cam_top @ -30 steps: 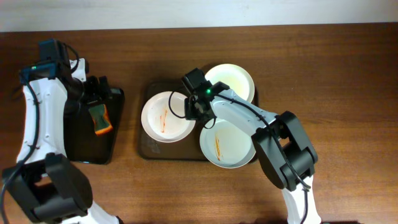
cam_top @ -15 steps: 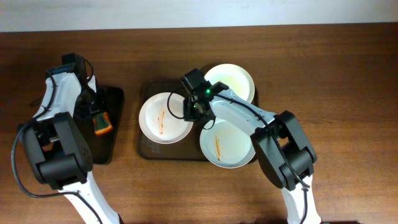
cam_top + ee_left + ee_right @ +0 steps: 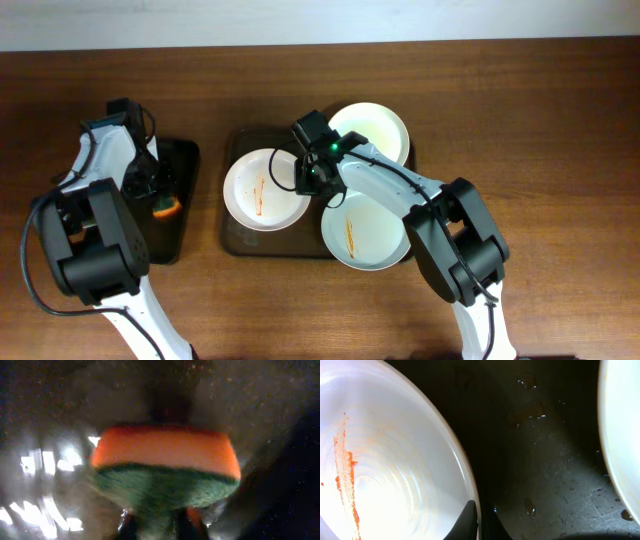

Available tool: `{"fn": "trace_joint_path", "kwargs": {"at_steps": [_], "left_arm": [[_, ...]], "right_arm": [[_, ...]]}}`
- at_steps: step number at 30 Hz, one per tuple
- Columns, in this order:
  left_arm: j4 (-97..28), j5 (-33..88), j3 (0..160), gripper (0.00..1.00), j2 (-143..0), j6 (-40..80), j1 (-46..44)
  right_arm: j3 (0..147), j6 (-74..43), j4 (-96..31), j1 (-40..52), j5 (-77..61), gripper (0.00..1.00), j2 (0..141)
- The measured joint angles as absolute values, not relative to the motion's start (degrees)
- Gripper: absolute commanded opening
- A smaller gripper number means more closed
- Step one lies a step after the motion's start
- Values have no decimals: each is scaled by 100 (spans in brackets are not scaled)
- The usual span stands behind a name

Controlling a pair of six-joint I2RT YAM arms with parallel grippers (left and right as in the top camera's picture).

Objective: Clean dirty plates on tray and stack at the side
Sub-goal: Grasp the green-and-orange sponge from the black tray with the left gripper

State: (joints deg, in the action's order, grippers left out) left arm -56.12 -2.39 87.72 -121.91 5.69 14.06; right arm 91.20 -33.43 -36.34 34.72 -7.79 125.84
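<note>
Left end effector (image 3: pixel 158 192) has moved over sponge (image 3: pixel 165 467), grip unclear; right end effector (image 3: pixel 481 521) clamps left plate (image 3: pixel 250 200) at rim.

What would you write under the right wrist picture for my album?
Right gripper pinching the rim of a sauce-streaked plate on the wet tray.

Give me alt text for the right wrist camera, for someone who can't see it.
A white plate streaked with orange-red sauce fills the left; the right gripper pinches its rim at bottom centre. The dark wet tray lies beyond, with another plate at far right.
</note>
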Motion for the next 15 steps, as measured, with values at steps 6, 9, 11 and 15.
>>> {"fn": "trace_joint_path", "kwargs": {"at_steps": [6,9,11,15], "left_arm": [[-6436,30,9607,0,-12250,539,1404],[-7446,143,11111,0,-12278,298,1406],[-7846,152,11712,0,-12276,113,1404],[-7953,307,11756,0,-12278,-91,1382]], "right_arm": [[9120,-3341,-3629,3472,-779,4,12584],[9124,-3343,-3632,3472,-779,4,12586],[9126,-3339,-3629,3472,-779,4,12586],[9126,-3345,-3629,3472,-779,4,12586]]}}
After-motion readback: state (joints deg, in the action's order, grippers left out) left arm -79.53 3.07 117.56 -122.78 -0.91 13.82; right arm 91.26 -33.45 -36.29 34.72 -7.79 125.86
